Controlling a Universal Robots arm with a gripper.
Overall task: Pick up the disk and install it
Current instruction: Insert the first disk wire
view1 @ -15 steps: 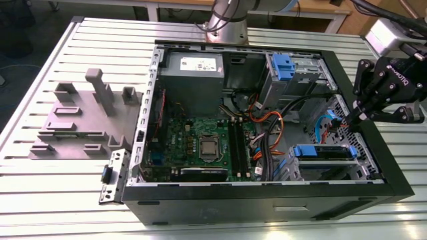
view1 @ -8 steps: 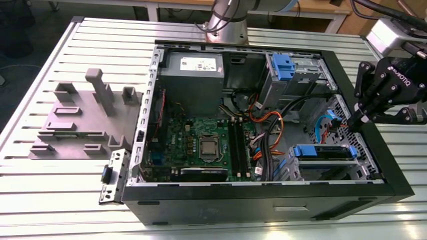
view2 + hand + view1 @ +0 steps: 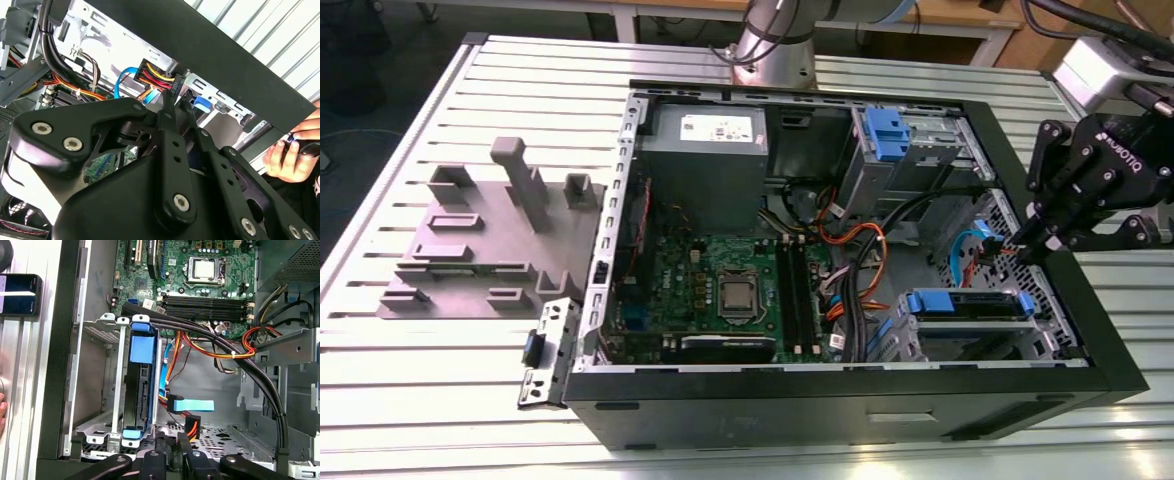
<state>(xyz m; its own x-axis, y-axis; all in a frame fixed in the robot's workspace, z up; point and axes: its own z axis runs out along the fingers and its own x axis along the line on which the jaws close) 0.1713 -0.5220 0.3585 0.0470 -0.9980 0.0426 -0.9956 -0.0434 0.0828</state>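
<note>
1. Exterior view: the case (image 3: 854,400) lies open on the slatted table (image 3: 400,400). The cage (image 3: 974,340) is in the case corner at this view's lower right. The disk (image 3: 970,303) sits in the cage, with its blue carrier edge showing along the top. The gripper (image 3: 1021,240) hangs just above and beside the cage, close to the case wall. Its fingers look pinched together with nothing between them.

2. Second wrist view: this one looks along the gripper (image 3: 167,102) toward the cage. The fingers meet at the tips, so the claw is narrow and, as far as I can see, empty. A bundle of red, yellow and black cables (image 3: 155,75) ends in a plug right by the tips. A person's hand (image 3: 287,155) rests outside the case, on the cage side.

3. First wrist view: this gives the best look at the disk (image 3: 140,390). It stands on edge between the cage rails (image 3: 120,380), blue frame at both ends, and looks slid in. The gripper (image 3: 172,447) is just off the end of the cage, tips close together. A blue-tagged data plug (image 3: 192,405) and a power plug lie loose beside the cage and not on the disk.

4. My read: picking up is done and the disk is in its bay, so this is the tail of the install step. Any further move near the cage calls for small, slow motion. Those loose plugs and the black cable run are right next to the fingers and easy to snag.
</note>
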